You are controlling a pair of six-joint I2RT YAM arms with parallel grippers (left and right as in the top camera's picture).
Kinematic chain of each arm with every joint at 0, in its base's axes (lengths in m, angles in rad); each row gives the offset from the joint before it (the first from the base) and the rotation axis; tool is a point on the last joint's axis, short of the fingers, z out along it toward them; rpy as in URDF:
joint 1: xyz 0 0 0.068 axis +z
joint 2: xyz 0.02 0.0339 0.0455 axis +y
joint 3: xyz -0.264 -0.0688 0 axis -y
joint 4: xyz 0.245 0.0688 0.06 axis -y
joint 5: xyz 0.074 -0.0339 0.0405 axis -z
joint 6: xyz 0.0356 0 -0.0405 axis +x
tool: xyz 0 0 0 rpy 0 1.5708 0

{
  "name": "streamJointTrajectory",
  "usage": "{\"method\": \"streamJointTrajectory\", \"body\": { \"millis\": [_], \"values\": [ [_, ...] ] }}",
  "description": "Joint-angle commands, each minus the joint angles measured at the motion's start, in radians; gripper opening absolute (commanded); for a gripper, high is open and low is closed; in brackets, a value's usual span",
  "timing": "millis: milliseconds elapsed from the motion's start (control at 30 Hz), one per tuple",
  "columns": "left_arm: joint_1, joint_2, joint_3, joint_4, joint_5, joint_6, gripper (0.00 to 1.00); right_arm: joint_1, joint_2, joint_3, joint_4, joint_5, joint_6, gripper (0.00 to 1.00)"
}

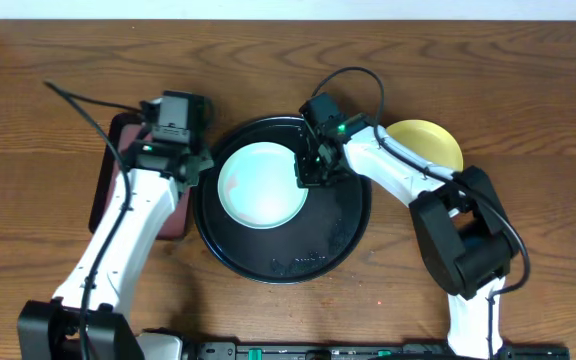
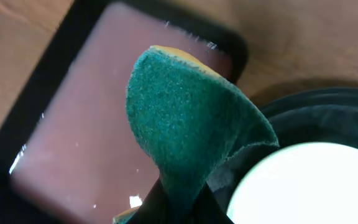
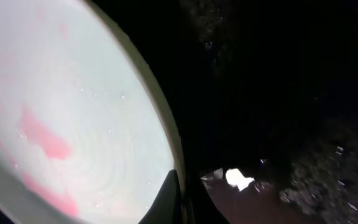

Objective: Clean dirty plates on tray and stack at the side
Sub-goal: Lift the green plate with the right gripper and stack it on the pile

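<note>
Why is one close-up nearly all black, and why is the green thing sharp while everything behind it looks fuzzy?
Right wrist: the lens sits very close to the black tray, which reads dark, while the smeared plate glows bright. Left wrist: focus is on the near sponge, so the maroon tray behind blurs and the plate washes out white. Overhead: even light, sharp, soft shadows.

1. Left arm (image 1: pixel 118 240): extends from the near left corner forward and to the right, wrist angled downward.
2. Left gripper (image 2: pixel 180 205): jaws clamped on a folded green sponge (image 2: pixel 185 118), which stands up out of the grip.
3. Right arm (image 1: pixel 446 225): bent sharply at the elbow, forearm stretched leftward.
4. Right gripper (image 3: pixel 182 200): pointed down, jaws nearly together, pinching the rim of the mint-green plate (image 3: pixel 73 112).
</note>
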Motion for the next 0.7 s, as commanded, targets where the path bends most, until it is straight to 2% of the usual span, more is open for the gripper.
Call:
{"method": "streamJointTrajectory", "body": {
  "millis": [0, 267, 667],
  "values": [
    [0.042, 0.034, 0.002, -0.024, 0.069, -0.01, 0.08, -0.011, -0.105, 0.002, -0.024, 0.051, -0.078, 0.01],
    [0.06, 0.09, 0.001, -0.045, 0.069, -0.01, 0.08, 0.019, -0.244, 0.001, -0.129, 0.41, -0.132, 0.01],
    [0.06, 0.101, 0.001, -0.041, 0.069, -0.01, 0.08, 0.175, -0.441, 0.001, -0.198, 0.945, -0.147, 0.01]
  ]
}}
